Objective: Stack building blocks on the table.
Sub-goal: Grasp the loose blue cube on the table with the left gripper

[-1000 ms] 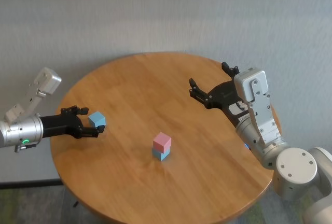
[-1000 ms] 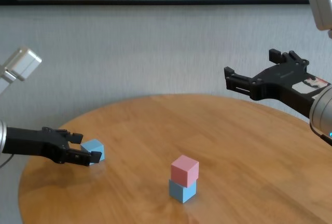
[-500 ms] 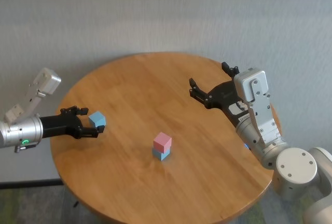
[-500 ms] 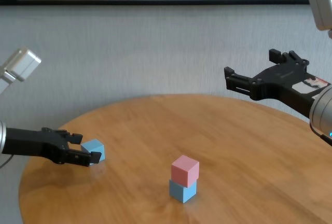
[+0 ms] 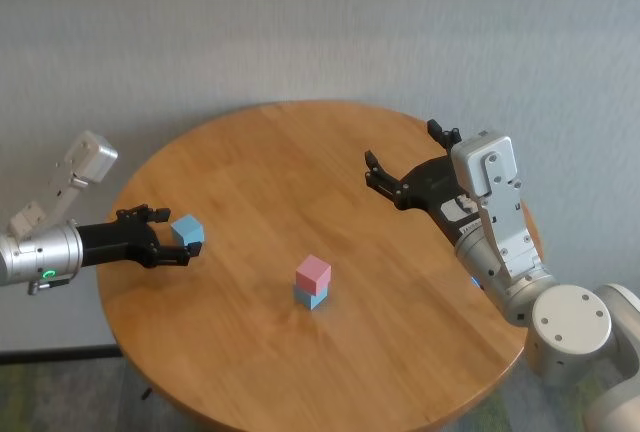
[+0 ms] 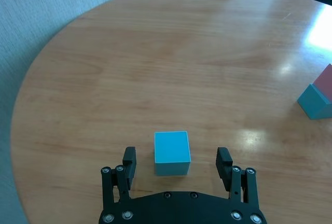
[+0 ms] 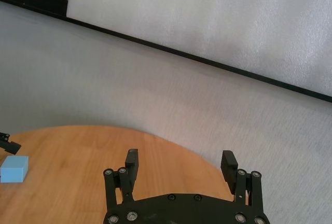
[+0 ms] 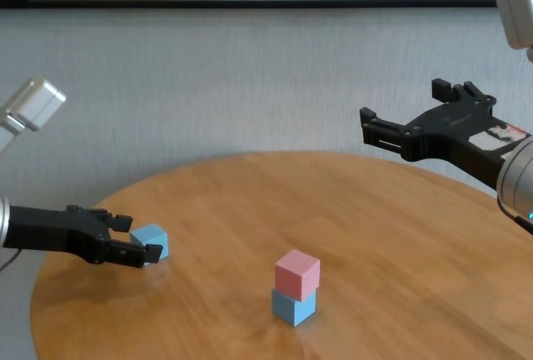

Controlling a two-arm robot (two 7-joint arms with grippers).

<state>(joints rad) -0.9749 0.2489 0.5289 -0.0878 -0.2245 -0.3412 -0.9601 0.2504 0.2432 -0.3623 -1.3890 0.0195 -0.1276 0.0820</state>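
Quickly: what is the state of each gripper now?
Left gripper: open around the loose light blue block, not gripping.
Right gripper: open, empty, raised.

No text, label, brand, number or sign can be read anywhere in these views. The right arm carries a small white patch with red marks on its dark body, seen from the chest, but the marks are too small to make out as letters. The left arm shows a small green light near its wrist, which is a plain glow and no character. The blocks and the table bear no print.
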